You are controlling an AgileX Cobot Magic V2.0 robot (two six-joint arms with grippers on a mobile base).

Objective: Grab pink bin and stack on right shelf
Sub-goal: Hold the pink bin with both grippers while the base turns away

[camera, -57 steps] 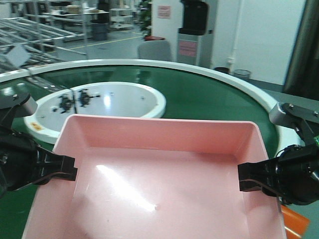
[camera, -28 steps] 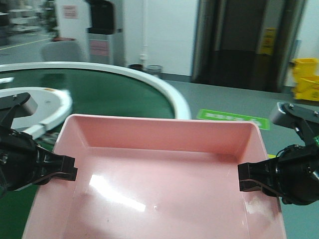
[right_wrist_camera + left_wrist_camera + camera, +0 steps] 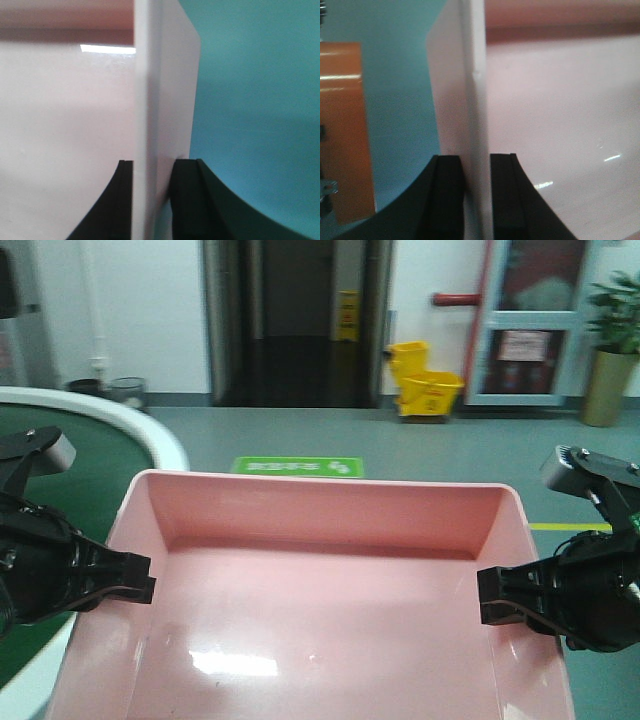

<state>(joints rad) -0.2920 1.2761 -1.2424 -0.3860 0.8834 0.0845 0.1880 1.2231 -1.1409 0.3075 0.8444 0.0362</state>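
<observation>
The pink bin (image 3: 320,620) is held level and empty above the floor, directly in front of the robot, between 2 arms. The left gripper (image 3: 138,582) reaches in at a downward slant and is clamped on the left wall, with 1 finger inside and 1 outside. The right gripper (image 3: 492,600) grips the right wall the same way. Beyond the bin are 1 green curved conveyor belt (image 3: 60,455), 1 green floor sign (image 3: 297,467), 1 yellow mop bucket (image 3: 428,390) and 1 potted plant (image 3: 612,340).
</observation>
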